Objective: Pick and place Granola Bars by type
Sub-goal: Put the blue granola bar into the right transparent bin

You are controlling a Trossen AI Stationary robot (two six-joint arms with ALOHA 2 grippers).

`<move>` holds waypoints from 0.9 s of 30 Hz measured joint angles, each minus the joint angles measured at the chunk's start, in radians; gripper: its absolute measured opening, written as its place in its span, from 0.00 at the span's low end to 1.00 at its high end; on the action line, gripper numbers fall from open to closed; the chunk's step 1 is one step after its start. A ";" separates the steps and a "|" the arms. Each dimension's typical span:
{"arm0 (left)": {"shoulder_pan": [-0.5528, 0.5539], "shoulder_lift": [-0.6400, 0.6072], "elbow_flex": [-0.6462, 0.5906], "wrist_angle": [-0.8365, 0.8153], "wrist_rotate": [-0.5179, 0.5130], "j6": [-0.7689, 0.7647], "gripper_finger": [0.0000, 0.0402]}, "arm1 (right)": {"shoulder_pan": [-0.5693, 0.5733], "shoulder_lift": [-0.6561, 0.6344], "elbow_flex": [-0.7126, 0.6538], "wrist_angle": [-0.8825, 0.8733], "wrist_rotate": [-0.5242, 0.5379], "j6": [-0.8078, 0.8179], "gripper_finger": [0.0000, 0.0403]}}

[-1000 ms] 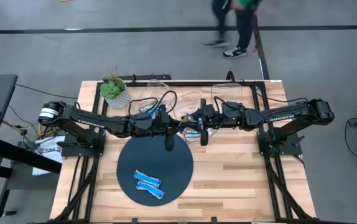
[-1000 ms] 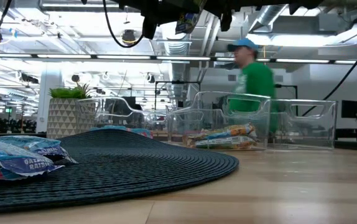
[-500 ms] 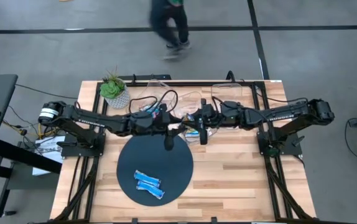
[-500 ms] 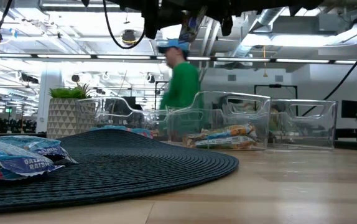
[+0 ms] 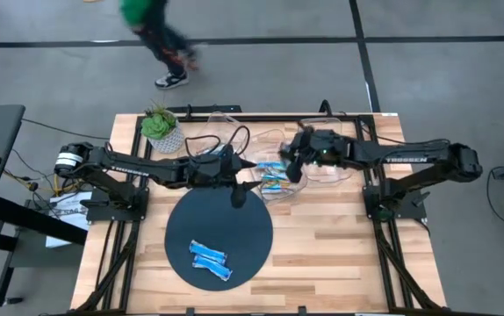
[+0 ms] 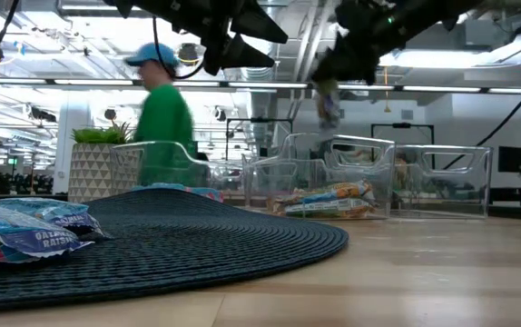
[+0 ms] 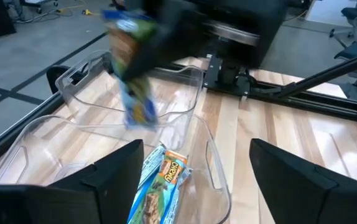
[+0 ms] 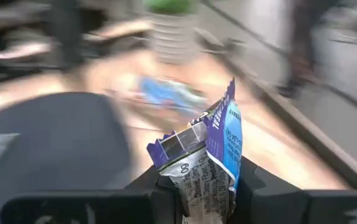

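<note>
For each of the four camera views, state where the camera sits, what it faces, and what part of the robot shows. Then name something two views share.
High: above the table, looking down; both arms, round mat.
Low: at table height, looking across to clear bins; both arms overhead.
Left wrist: on the left arm, facing a bin with bars; its open fingers below.
Right wrist: on the right arm; right gripper shut on a granola bar.
Shared: left wrist and low views both show that held bar.
</note>
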 joint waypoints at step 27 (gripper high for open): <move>0.000 0.000 0.000 -0.181 0.058 -0.003 0.71 | -0.311 0.061 0.000 -0.549 0.186 0.272 0.16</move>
